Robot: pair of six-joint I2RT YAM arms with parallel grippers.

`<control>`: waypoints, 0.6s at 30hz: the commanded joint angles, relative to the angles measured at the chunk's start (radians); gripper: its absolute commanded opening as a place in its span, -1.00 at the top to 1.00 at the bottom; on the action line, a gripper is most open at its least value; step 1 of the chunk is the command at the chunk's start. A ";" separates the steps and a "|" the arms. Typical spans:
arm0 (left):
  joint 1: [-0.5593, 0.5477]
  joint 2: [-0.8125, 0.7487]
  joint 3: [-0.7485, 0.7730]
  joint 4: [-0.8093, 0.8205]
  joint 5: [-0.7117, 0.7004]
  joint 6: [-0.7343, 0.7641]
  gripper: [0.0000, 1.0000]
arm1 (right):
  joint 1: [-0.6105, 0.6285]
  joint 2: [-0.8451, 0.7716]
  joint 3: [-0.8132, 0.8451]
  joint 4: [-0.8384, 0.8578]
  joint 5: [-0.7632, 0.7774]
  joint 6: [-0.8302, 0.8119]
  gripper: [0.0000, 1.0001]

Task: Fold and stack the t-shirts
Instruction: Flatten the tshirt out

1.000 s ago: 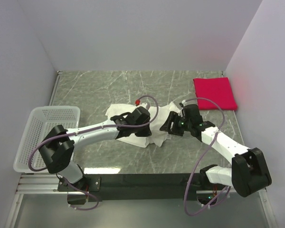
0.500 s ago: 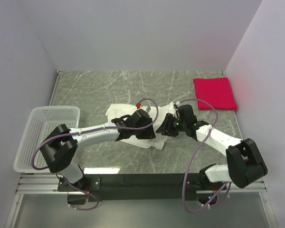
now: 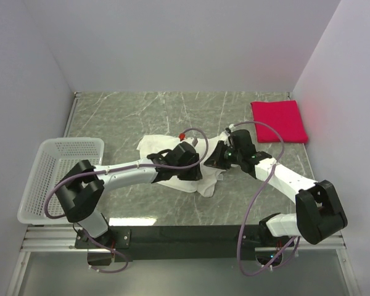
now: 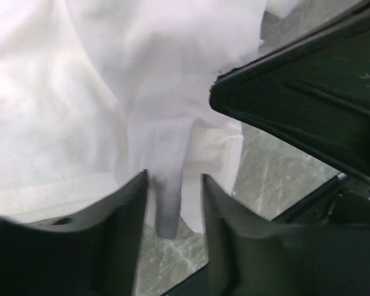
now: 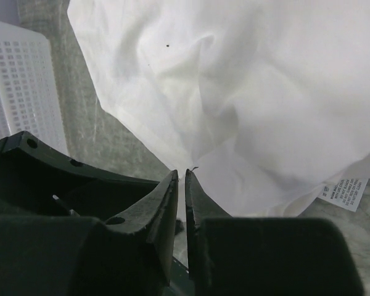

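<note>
Moved since earlier: we see the left claw (image 4: 172, 185) has opened its jaws over the white t-shirt (image 3: 153, 145); the right claw (image 5: 182, 176) has shifted towards it and narrowed.
Worktop (image 3: 129, 114): grey marble pattern, carrying everything.
Basket (image 3: 34, 185): white mesh, at the near left edge, apart from both shirts.
White t-shirt: crumpled mid-worktop, under both claws.
Red t-shirt (image 3: 278, 121): folded square, far right corner, well apart from the white one.
Left claw: moderately wide; a hanging fold of white cloth lies between its fingers.
Right claw: a narrow slit, tips at the shirt's edge; we cannot tell whether cloth is caught.
Care label (image 5: 344, 191): small printed tag at the white hem.
</note>
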 commanded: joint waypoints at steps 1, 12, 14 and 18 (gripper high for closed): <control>-0.005 0.021 0.047 -0.006 -0.047 0.030 0.17 | 0.007 -0.009 0.025 -0.007 0.025 -0.017 0.67; 0.001 -0.050 0.138 -0.191 -0.203 0.096 0.99 | -0.031 -0.127 0.049 -0.166 0.269 -0.116 0.16; 0.017 -0.085 0.167 -0.301 -0.308 0.116 0.99 | -0.060 -0.144 0.063 -0.200 0.298 -0.146 0.01; 0.108 -0.175 0.257 -0.438 -0.440 0.163 0.99 | -0.104 -0.145 0.072 -0.220 0.353 -0.193 -0.07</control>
